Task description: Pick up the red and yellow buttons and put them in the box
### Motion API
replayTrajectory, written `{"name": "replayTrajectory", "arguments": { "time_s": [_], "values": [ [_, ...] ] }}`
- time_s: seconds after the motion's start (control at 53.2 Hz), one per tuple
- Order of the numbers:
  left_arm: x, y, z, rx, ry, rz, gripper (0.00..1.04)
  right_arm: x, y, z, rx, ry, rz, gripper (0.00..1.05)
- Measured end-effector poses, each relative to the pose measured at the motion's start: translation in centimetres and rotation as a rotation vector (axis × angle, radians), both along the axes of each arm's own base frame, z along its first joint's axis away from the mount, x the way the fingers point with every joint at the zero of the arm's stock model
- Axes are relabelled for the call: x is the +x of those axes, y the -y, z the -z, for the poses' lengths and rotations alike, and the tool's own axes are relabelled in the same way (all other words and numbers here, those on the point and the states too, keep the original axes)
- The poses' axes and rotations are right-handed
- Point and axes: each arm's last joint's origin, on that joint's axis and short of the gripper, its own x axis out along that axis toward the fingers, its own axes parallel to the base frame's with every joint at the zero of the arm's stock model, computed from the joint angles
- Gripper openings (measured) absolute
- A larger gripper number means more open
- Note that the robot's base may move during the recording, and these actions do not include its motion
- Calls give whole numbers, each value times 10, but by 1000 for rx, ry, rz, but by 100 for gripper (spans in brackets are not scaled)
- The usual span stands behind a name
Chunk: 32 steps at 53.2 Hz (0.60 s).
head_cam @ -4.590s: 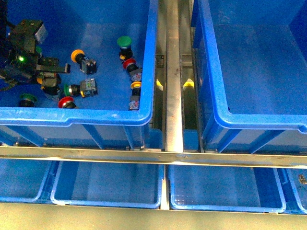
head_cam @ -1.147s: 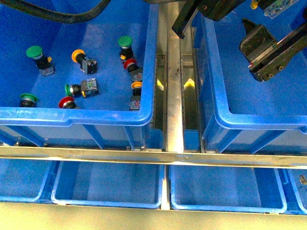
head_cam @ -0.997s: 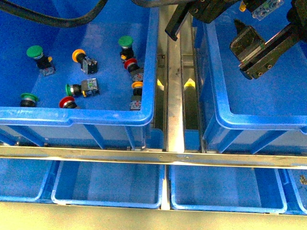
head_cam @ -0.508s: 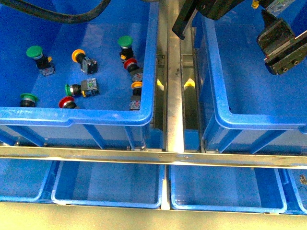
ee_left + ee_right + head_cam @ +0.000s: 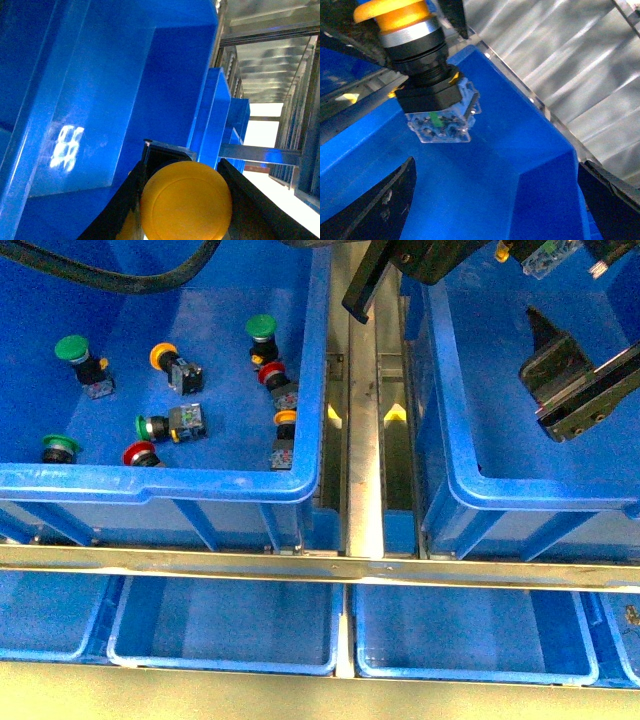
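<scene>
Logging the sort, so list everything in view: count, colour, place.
Large crates: 2, blue, side by side.
Green buttons: 4, green, left crate.
Red buttons: 2, red, left crate.
Yellow buttons: 3, yellow-orange, two in left crate, one held above right crate.
Shallow trays: 4 partly visible, blue, front row.
Metal rails: grey, between crates and across front.
Left gripper: 1, black, jaws shut on yellow button.
Right gripper: 1, black, jaws open, over right crate.

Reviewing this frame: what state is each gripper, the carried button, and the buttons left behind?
left gripper: shut on the yellow button.
yellow button: held above the box, not released.
right gripper: open, holding nothing.
loose buttons: two red, two yellow and four green, lying in the left crate.
</scene>
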Motion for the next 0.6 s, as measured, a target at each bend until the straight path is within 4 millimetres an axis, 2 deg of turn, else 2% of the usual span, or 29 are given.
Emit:
{"name": "replayTrajectory", "arguments": {
  "time_s": [0.207,0.602],
  "values": [
    [-1,2,0,-2,-3,6,34,10,-10,-2,4,28,-3,98],
    [-1,2,0,-6,-6,6,34,33,-13,4,6,35,32,98]
  ]
}}
